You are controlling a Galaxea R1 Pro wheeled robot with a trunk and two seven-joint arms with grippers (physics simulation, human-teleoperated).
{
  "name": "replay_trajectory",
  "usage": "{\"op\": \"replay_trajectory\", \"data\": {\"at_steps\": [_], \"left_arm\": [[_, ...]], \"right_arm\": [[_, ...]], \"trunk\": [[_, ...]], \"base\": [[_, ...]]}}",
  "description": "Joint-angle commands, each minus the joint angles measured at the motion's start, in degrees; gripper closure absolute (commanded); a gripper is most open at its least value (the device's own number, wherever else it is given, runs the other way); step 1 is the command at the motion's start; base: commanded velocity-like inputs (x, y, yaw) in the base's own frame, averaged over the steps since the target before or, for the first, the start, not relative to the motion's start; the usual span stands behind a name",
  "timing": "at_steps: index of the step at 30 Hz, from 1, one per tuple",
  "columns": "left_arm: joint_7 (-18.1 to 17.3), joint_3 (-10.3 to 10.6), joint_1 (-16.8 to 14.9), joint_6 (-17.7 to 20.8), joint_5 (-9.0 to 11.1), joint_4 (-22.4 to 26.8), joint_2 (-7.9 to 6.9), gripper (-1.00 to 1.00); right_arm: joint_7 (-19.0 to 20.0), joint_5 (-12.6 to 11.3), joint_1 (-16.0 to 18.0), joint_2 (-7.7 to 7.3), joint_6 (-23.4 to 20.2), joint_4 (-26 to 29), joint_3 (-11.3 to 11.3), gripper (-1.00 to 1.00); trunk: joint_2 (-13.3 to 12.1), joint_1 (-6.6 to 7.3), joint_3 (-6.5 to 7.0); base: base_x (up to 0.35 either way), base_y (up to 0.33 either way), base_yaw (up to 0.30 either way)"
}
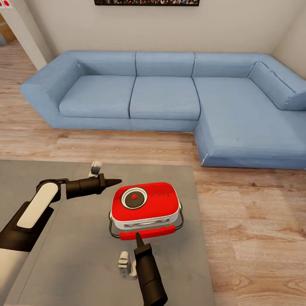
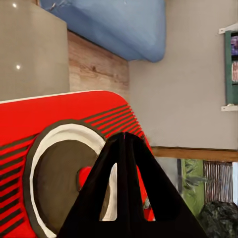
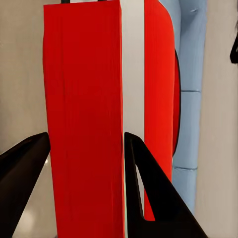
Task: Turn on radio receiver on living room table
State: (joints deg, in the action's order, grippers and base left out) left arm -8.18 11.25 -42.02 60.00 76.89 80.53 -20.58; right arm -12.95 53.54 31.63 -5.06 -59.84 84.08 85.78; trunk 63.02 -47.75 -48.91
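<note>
While the radio receiver (image 1: 144, 204) is held above the table (image 1: 63, 255), left gripper (image 1: 114, 182), fingers together, aims from nine o'clock; right gripper (image 3: 84, 148), fingers apart, straddles its handle. Step: reaching the switch; next, a press.

Radio (image 1: 144, 205) is held above the tabletop (image 1: 76, 263), near its right edge. Left hand (image 1: 114, 182) sits just left of the radio's far corner, tips pointing toward it. Right hand (image 1: 138, 239) is at the radio's near side, by the handle (image 1: 146, 233). Sofa (image 1: 170, 97) stands behind the tabletop on the floor (image 1: 255, 229), its long arm running forward on the right. Picture (image 1: 146, 2) hangs on the wall above the sofa.
</note>
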Motion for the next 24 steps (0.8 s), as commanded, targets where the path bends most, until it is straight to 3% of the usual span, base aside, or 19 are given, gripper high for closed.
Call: {"op": "replay_trajectory", "data": {"at_steps": [1,6,9,11,12,13,17,18,20,23,24], "left_arm": [[0.0,0.0,0.0,0.0,0.0,0.1,0.01,1.00],[0.0,0.0,0.0,0.0,0.7,1.8,0.10,1.00],[0.2,0.0,0.0,0.0,1.2,1.8,1.03,1.00],[2.8,0.0,-0.3,0.0,1.3,1.6,2.12,1.00],[7.2,0.0,-0.9,0.0,2.3,1.5,3.12,1.00],[8.0,0.0,-1.0,0.0,2.7,1.4,3.27,1.00],[13.4,0.1,-1.4,0.0,7.2,1.3,3.80,1.00],[14.2,0.1,-1.4,0.0,7.4,1.3,3.84,1.00],[19.4,0.1,-2.0,0.0,10.0,1.2,4.00,1.00],[25.9,1.2,-4.0,0.0,16.1,1.1,4.10,1.00],[31.3,2.9,-5.4,0.0,20.1,1.1,4.44,1.00]], "right_arm": [[-0.1,1.4,0.0,0.01,-0.2,0.0,0.0,1.00],[-0.1,1.4,0.0,-0.02,-0.2,0.0,0.0,1.00],[-0.1,1.3,0.0,0.01,-0.2,0.2,0.0,1.00],[-0.1,1.3,0.0,-0.03,-0.2,0.2,0.0,1.00],[-0.1,1.3,0.0,-0.01,-0.2,0.4,0.0,1.00],[-0.1,1.3,0.0,0.00,-0.2,0.4,0.0,1.00],[-0.1,1.1,0.0,0.11,-0.2,0.7,0.0,1.00],[-0.1,1.1,0.0,0.12,-0.2,0.7,0.0,1.00],[-0.1,1.1,0.0,0.13,-0.2,0.8,0.0,1.00],[-0.1,1.1,0.0,0.12,-0.2,0.8,0.0,1.00],[-0.1,1.1,0.0,0.06,-0.2,0.8,0.0,1.00]], "trunk": [[0.0,0.00,0.00],[0.0,0.00,0.00],[0.0,0.00,0.00],[0.0,0.00,0.00],[0.0,0.00,0.00],[0.0,0.00,0.00],[0.0,0.00,0.00],[0.0,0.00,0.00],[0.0,0.00,0.00],[0.0,0.00,0.00],[0.0,0.00,0.00]], "base": [[0.000,0.000,0.000],[0.000,0.000,0.000],[0.000,0.000,0.000],[0.000,0.000,0.000],[0.000,0.000,0.000],[0.000,0.000,0.000],[0.000,0.000,0.000],[0.000,0.000,0.000],[0.000,0.000,0.000],[0.000,0.000,0.000],[0.000,0.000,0.000]]}}
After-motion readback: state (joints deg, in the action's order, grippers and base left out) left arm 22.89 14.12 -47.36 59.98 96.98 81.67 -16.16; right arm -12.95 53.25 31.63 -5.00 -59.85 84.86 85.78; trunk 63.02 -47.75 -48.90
